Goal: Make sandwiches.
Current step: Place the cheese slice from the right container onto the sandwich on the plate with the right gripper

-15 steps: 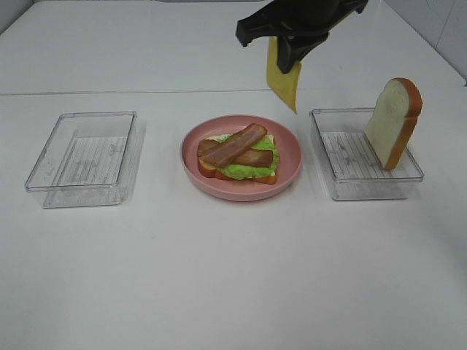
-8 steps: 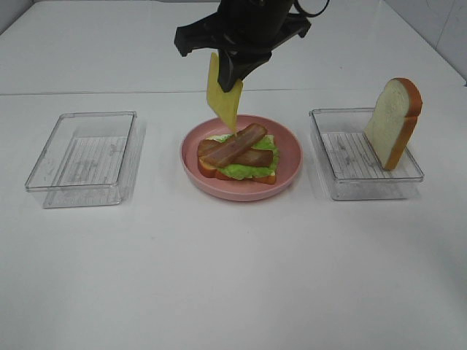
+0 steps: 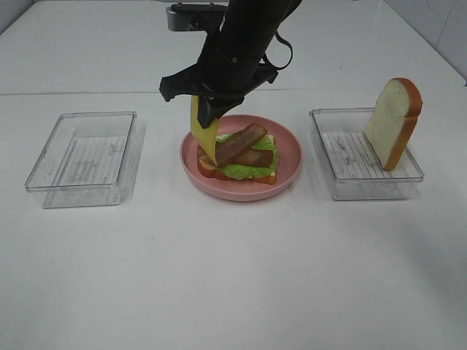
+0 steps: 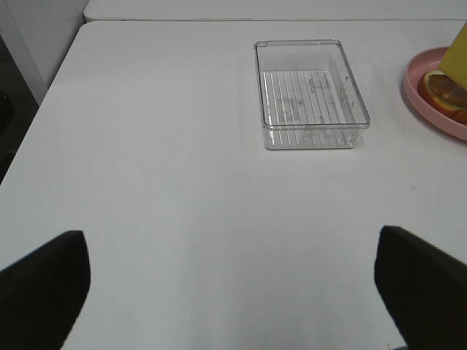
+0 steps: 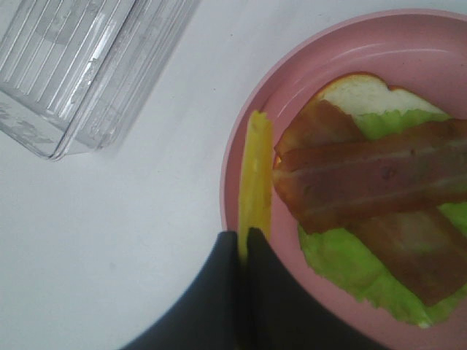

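Yellow cheese [image 3: 204, 138] hangs edge-down from our right claw [image 3: 206, 117], which is clenched on its top edge above the 9 o'clock side of the pink plate [image 3: 286, 175]. On that plate sits our half-built sandwich [image 3: 239, 157]: a bread slice, ruffled green lettuce and two crossed brown bacon strips, uncovered. The cheese's lower corner reaches down beside the bacon; we cannot tell whether it touches. At 3 o'clock from the plate a clear tray [image 3: 363, 175] holds a second bread slice [image 3: 394, 120] leaning upright against its far corner. At 9 o'clock another clear tray [image 3: 84, 157] rests on the white desk [image 3: 233, 277]. Our left claw [image 4: 233, 292] is released, jaws spread wide over bare desk, grasping nothing.
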`<action>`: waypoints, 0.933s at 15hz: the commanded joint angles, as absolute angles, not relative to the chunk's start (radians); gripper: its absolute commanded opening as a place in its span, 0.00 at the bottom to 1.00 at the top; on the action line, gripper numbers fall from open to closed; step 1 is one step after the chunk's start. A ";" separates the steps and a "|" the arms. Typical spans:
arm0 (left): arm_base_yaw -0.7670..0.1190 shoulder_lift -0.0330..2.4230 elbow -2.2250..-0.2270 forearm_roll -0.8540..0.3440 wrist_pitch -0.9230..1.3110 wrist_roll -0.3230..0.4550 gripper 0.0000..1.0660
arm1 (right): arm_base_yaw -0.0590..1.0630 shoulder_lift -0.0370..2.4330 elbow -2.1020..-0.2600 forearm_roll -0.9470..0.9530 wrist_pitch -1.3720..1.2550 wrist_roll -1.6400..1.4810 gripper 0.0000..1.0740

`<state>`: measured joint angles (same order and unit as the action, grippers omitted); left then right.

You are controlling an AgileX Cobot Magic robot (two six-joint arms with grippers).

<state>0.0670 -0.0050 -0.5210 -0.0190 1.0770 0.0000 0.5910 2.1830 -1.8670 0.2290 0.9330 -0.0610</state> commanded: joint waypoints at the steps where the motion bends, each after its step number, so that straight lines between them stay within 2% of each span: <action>1: 0.069 -0.022 -0.519 -0.026 1.074 -0.006 0.92 | 0.589 2.207 -1.864 0.221 0.879 -0.095 0.00; 6: 0.069 -0.022 -0.519 -0.026 1.074 -0.006 0.92 | 0.589 2.252 -1.864 0.185 0.846 -0.102 0.00; 11: 0.069 -0.022 -0.519 -0.026 1.074 -0.006 0.92 | 0.588 2.286 -1.864 -0.157 0.855 0.059 0.00; 14: 0.069 -0.022 -0.519 -0.026 1.074 -0.006 0.92 | 0.588 2.288 -1.864 -0.176 0.855 0.057 0.00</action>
<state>0.0670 -0.0050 -0.5210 -0.0190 1.0770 0.0000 0.5910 2.2850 -1.8670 -0.1580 0.8560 0.0460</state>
